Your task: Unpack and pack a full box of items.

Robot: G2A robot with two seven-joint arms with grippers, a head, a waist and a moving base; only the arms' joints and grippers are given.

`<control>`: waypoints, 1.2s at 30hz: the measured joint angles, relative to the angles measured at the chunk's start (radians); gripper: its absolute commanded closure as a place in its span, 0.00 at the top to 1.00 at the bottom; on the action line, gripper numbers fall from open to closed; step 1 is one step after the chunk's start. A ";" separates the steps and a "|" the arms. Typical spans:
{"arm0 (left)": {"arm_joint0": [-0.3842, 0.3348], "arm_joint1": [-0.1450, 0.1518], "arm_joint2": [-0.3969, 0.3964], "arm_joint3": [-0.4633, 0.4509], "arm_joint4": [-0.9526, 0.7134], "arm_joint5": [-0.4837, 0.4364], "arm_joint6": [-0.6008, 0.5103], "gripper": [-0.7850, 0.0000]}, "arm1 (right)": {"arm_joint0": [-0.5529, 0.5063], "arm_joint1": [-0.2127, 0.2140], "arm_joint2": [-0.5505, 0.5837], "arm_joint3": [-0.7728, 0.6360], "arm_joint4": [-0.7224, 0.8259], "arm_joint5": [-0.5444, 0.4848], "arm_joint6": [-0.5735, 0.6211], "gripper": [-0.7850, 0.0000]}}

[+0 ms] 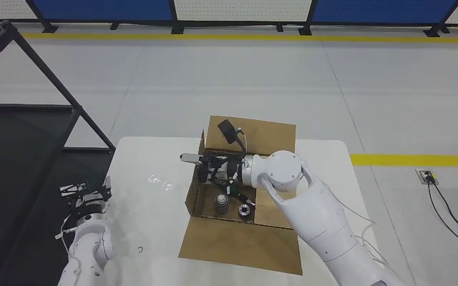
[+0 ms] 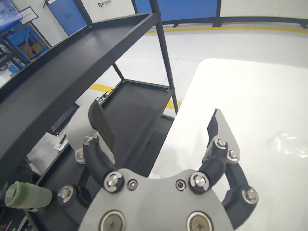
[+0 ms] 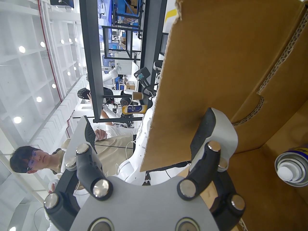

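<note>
An open cardboard box sits mid-table with its flaps spread. My right gripper is at the box's left wall. In the right wrist view the right gripper is open and straddles the upright cardboard flap, one finger inside the box and one outside. Spray cans stand inside the box, and one can top is close to the inner finger. A black device with a cable is mounted on my right wrist, above the far flap. My left gripper is open and holds nothing, at the table's left edge.
A black metal cart with shelves stands just off the table's left edge, close to the left gripper. The white tabletop lies bare between the left arm and the box. A small round part lies by the cans.
</note>
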 measured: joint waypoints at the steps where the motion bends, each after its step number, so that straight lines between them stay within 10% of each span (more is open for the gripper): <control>1: 0.021 0.001 -0.006 -0.033 -0.008 -0.018 0.016 1.00 | 0.004 -0.003 -0.007 0.001 0.001 0.007 -0.005 1.00; 20: 0.423 0.039 -0.124 -0.528 0.019 -0.597 0.285 1.00 | 0.120 -0.086 -0.136 0.142 0.113 0.017 -0.054 1.00; 29: 0.443 0.046 -0.091 -0.605 0.028 -0.707 0.249 1.00 | 0.179 -0.132 -0.182 0.266 0.149 -0.027 -0.047 1.00; 36: 0.392 0.041 -0.024 -0.601 0.062 -0.619 0.166 1.00 | 0.196 -0.150 -0.187 0.317 0.159 -0.058 -0.037 1.00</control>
